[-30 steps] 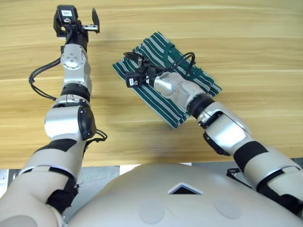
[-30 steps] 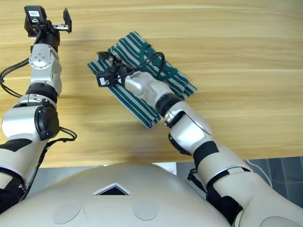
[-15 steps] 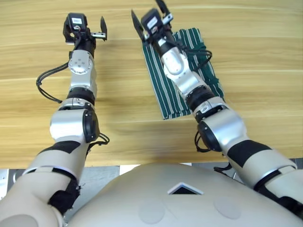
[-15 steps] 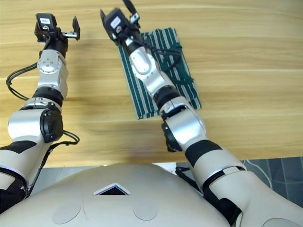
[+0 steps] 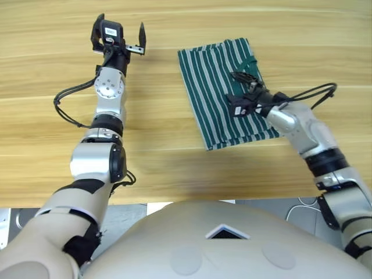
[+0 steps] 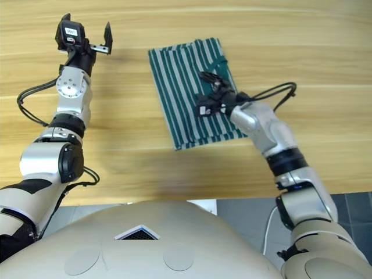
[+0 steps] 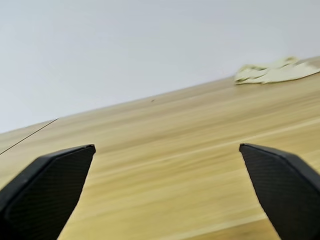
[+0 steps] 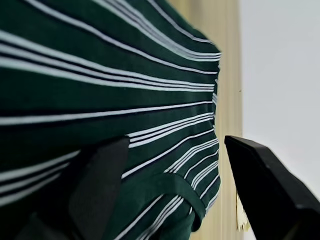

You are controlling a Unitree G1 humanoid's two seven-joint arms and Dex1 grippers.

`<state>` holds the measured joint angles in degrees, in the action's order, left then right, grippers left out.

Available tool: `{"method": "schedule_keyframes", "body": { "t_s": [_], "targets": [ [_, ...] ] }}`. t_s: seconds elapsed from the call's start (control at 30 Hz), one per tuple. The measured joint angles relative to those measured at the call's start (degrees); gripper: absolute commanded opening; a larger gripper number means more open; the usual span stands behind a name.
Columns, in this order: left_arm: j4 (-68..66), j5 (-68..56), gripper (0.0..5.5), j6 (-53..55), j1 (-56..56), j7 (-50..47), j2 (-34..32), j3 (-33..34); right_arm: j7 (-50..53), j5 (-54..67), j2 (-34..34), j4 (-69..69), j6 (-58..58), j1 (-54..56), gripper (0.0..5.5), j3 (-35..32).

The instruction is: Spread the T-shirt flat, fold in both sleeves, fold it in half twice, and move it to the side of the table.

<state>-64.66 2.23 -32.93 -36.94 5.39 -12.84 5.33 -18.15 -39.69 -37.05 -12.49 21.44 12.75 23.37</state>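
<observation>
Looks to me like the folding part is basically finished: the T-shirt (image 5: 218, 93) is a neat striped rectangle, no sleeves sticking out, lying flat on the table (image 5: 302, 35). What's left, I'd guess, is sliding it off to the side, since there's bare wood showing all around the shirt (and I can see where the tabletop ends on the near side).

The right gripper (image 5: 244, 80) is sitting low over the shirt's right-hand half, near the dark collar band. The forearm comes in across the shirt's right edge. Its two fingers are spread apart with nothing pinched between them. Can't tell if a fingertip is actually pressing the cloth.

The left gripper (image 5: 119, 32) is well off to the shirt's left, arm stretched out, fingers wide apart and holding nothing.
</observation>
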Motion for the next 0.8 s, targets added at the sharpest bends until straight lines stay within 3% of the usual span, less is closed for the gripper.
{"method": "schedule_keyframes", "body": {
  "t_s": [0.13,0.27,0.5,0.8],
  "targets": [
    [0.41,0.21,5.36,-0.48,0.82,0.36,-0.06,-0.48,-6.96,5.03,-8.11,10.10,2.63,-8.22,3.53,-0.80],
    [0.68,0.29,5.36,-0.49,0.86,0.35,-0.05,-0.59,-10.13,9.37,-8.61,17.51,5.15,-13.24,3.53,1.69],
    [0.91,0.85,5.36,-0.51,0.87,0.33,0.41,-1.94,-5.44,9.45,3.34,16.97,-2.67,-10.01,3.53,-0.27],
    [0.90,0.90,5.36,-0.66,0.88,0.23,0.62,-2.38,3.70,0.11,14.63,1.57,-6.29,-1.79,3.53,5.57]
  ]
}}
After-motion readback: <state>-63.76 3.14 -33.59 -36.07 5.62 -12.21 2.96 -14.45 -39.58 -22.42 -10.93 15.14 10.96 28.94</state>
